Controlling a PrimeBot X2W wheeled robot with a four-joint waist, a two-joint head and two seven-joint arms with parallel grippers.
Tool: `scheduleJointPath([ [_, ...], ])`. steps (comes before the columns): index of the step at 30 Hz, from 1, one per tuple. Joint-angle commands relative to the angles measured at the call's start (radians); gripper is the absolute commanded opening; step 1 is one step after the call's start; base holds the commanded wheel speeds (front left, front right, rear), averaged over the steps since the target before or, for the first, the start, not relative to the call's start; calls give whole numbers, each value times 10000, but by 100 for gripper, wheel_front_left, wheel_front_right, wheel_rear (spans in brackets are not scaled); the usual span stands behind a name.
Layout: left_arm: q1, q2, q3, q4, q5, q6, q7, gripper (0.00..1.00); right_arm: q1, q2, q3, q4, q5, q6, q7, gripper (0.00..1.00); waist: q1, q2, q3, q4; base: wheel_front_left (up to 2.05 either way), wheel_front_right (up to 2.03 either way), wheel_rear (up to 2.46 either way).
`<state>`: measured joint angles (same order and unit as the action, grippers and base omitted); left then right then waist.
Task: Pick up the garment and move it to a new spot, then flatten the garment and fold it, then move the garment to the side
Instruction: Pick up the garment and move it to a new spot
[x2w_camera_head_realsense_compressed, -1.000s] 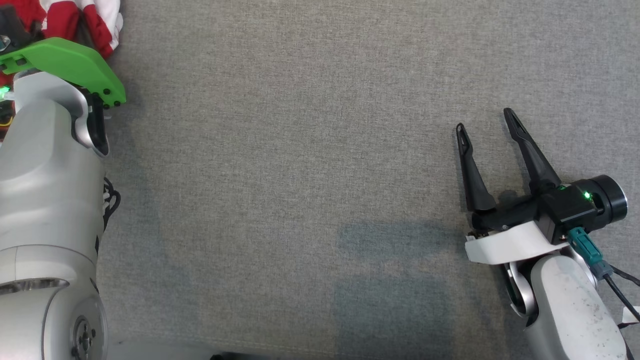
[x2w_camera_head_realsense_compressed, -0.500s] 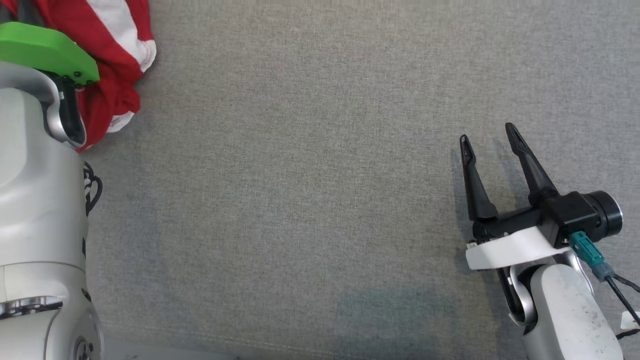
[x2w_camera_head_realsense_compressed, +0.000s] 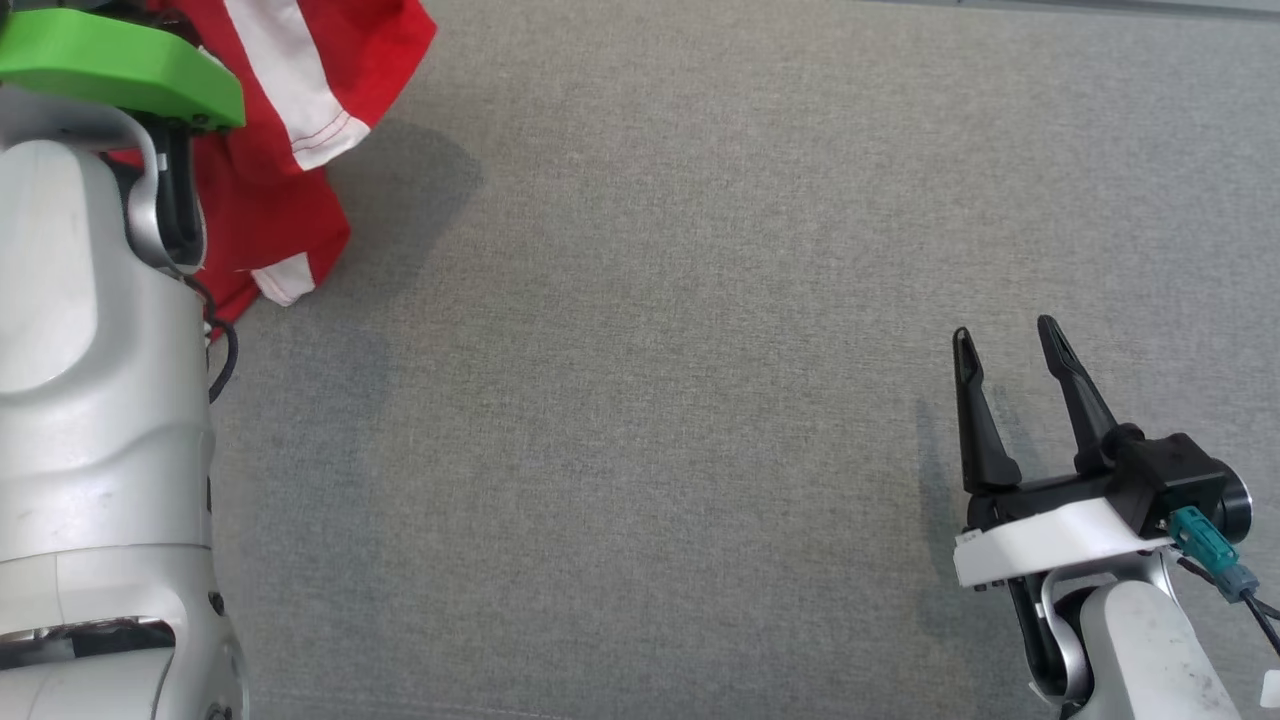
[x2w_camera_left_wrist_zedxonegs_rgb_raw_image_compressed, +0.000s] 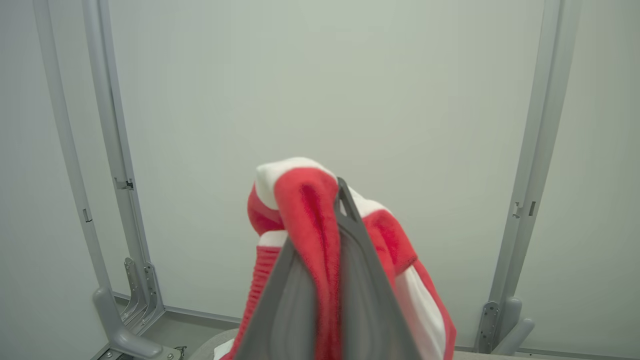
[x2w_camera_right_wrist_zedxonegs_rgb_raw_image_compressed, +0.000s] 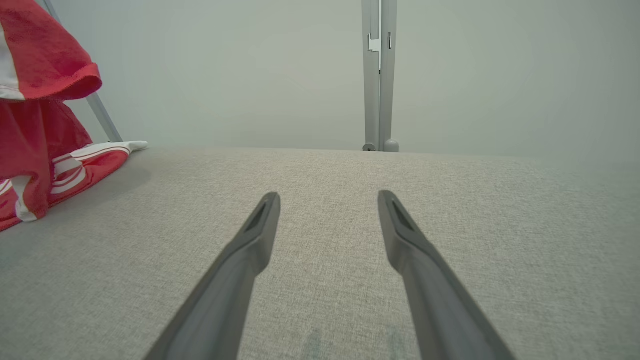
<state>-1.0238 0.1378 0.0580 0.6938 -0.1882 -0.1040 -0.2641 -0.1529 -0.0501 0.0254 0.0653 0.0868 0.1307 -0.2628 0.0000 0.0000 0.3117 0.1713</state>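
A red garment with white stripes (x2w_camera_head_realsense_compressed: 300, 130) hangs at the top left of the head view, beside my pale left arm (x2w_camera_head_realsense_compressed: 90, 350) and its green wrist mount (x2w_camera_head_realsense_compressed: 110, 65). In the left wrist view my left gripper (x2w_camera_left_wrist_zedxonegs_rgb_raw_image_compressed: 325, 220) is shut on the garment (x2w_camera_left_wrist_zedxonegs_rgb_raw_image_compressed: 305, 215), whose cloth drapes over both fingers. The right wrist view shows the garment (x2w_camera_right_wrist_zedxonegs_rgb_raw_image_compressed: 45, 125) hanging at the left, its lower end resting on the table. My right gripper (x2w_camera_head_realsense_compressed: 1005, 335) is open and holds nothing, low over the table at the lower right; in its own view the right gripper (x2w_camera_right_wrist_zedxonegs_rgb_raw_image_compressed: 327, 197) points across bare cloth.
The grey fabric table top (x2w_camera_head_realsense_compressed: 650, 350) stretches between the two arms. Beyond its far edge are a pale wall and grey metal frame posts (x2w_camera_right_wrist_zedxonegs_rgb_raw_image_compressed: 378, 75), with another post (x2w_camera_left_wrist_zedxonegs_rgb_raw_image_compressed: 525, 200) behind the hanging garment.
The head camera has shifted. The garment has risen and come further in from the left, hanging more spread out. The right gripper stays open and sits lower in the picture.
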Motion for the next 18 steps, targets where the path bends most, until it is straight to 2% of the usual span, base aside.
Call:
scheduleJointPath([
  [1, 143, -132, -151, -157, -137, -109, -3, 0, 274, -13, -33, 53, 189, 1, -26, 100, 0, 0, -740, -512, 0, 0, 0],
  [8, 141, -498, -666, -598, -601, -213, 139, 0, 605, -16, -124, 194, 430, 1, -26, 100, 0, 0, -1321, -1231, 0, 0, 0],
  [18, 800, -809, -2038, -1580, -1360, -263, 776, 0, 1027, -11, -393, 272, 586, 1, -26, 100, 0, 0, -1902, -3001, 0, 0, 0],
])
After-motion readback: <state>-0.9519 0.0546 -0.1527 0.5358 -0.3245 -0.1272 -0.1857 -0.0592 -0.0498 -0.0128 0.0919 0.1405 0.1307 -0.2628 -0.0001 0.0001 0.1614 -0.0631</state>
